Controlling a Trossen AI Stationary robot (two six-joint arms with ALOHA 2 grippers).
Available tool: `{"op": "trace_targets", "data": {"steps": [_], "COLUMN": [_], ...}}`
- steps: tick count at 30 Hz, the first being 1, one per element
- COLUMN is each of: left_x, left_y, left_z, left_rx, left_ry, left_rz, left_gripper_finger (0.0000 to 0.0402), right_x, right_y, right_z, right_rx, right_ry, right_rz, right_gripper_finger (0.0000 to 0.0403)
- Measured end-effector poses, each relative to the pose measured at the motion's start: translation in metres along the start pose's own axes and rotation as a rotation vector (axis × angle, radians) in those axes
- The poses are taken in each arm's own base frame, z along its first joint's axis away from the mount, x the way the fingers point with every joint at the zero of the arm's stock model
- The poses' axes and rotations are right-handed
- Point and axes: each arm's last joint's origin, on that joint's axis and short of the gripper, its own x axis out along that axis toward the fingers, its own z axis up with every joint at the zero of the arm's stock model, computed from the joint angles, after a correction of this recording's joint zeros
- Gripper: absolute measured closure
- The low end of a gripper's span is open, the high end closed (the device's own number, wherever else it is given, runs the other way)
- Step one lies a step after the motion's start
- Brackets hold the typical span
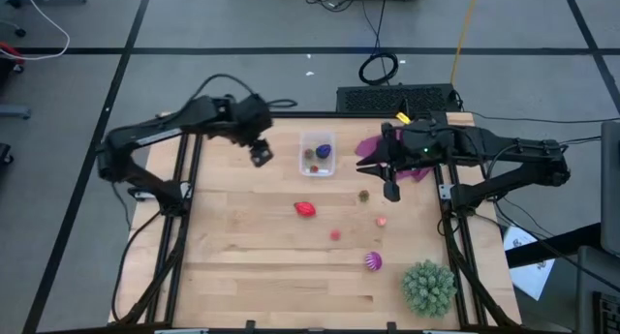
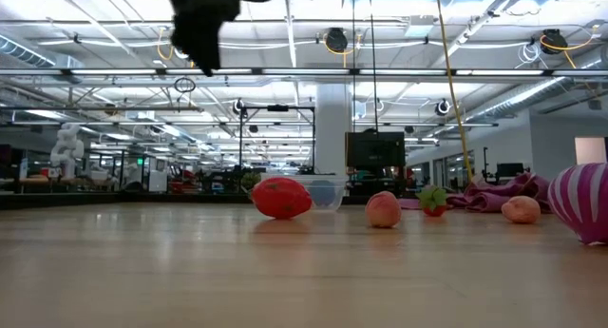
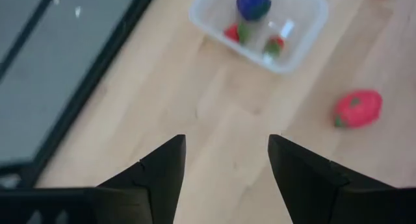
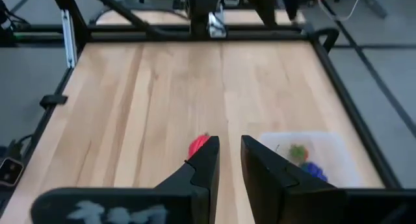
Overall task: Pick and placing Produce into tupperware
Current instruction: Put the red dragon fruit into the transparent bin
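Counting: tupperware [image 1: 317, 152] holds three produce | five loose | left jaws released, right slightly open.

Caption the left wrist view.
Open left gripper hovers above the table, tupperware with produce ahead.

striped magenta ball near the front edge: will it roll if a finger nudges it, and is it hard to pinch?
The striped magenta ball looks round and rests on bare wood, apart from the other pieces, so a nudge would probably send it rolling. In the low view its curved sides suggest it could squirt from an off-centre pinch. It seems light, like the other small toys, though that cannot be confirmed.
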Motion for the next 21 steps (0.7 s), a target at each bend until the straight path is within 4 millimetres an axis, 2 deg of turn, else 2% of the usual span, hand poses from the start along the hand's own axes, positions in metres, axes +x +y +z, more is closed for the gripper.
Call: {"op": "trace_targets", "data": {"steps": [5, 11, 15, 21], "left_x": [0.002, 0.029, 0.048, 0.067], "left_y": [-0.007, -0.018, -0.024, -0.027], "left_z": [-0.044, -0.089, -0.108, -0.119], "left_rx": [-0.061, -0.094, -0.082, -0.071], "left_ry": [0.023, 0.076, 0.087, 0.085], "left_rz": [0.003, 0.000, -0.009, -0.015], "left_gripper_finger": [0.0176, 0.0176, 0.0176, 0.0176], "right_x": [0.008, 0.032, 0.049, 0.076], "right_y": [0.007, 0.017, 0.018, 0.017], "right_z": [-0.005, -0.023, -0.044, -0.063], "right_rx": [-0.005, -0.019, -0.011, 0.000], "right_ry": [0.031, 0.052, 0.070, -0.010], "right_rz": [0.047, 0.135, 0.137, 0.167], "right_gripper_finger": [0.0346, 0.0346, 0.0345, 0.0322]}}
